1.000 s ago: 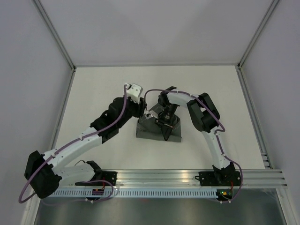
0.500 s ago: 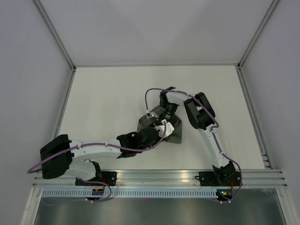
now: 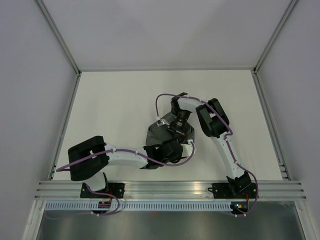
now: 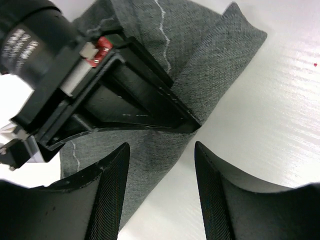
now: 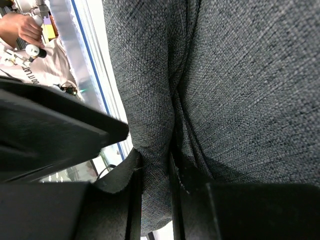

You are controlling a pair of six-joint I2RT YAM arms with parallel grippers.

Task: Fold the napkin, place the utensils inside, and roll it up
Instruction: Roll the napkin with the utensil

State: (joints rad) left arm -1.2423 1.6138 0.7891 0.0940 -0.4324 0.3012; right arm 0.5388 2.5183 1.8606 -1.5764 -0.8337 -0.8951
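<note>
Napkin [image 3: 159,134] is lying bunched and folded on the counter [image 3: 115,100] near its middle, in front of both arms. The right arm [image 3: 222,145] is reaching forward from its base, bending at a raised elbow and curling back down so that the right gripper [image 5: 155,195] is pinching a ridge of the grey cloth between nearly closed fingers. The left arm [image 3: 125,156] is stretching low across the near counter, its left gripper [image 4: 160,192] hanging open over the napkin's near edge, gripping nothing.
</note>
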